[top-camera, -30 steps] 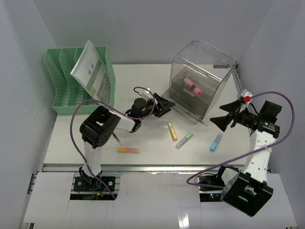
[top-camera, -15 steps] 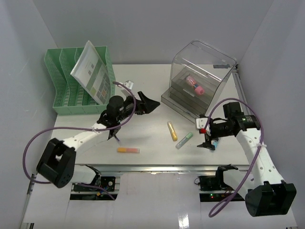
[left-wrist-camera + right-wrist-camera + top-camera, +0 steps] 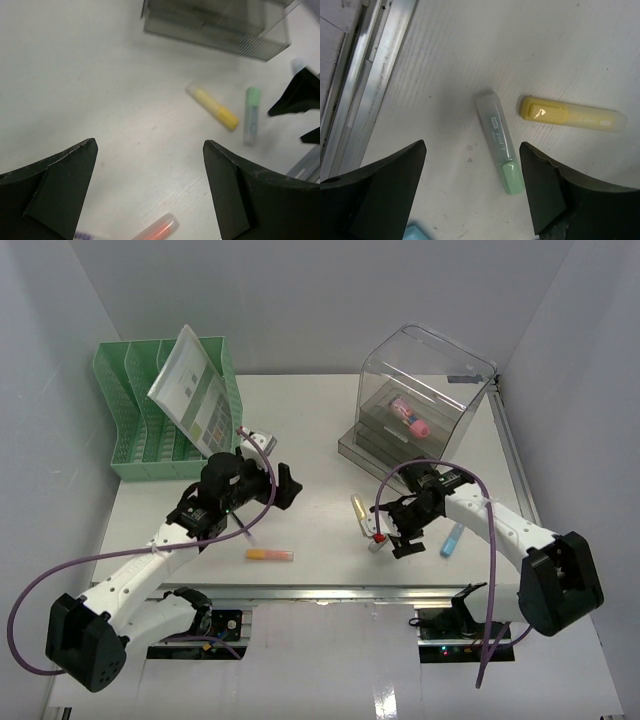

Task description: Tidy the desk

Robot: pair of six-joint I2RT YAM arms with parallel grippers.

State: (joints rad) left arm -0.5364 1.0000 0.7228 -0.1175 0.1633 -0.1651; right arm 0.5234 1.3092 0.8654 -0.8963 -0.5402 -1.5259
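Green highlighter lies just beside the yellow highlighter on the white bench under the wide-spread right fingers, so a skewed closure could nudge both away; left fingers gape empty too.

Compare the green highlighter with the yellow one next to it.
The green highlighter has a green cap; the yellow highlighter a yellow one. In the right wrist view, green runs up-down and yellow across. Green lies between the open right gripper's fingers; yellow sits off to one side. Both have pale translucent barrels and lie flat on the desk, not touching.
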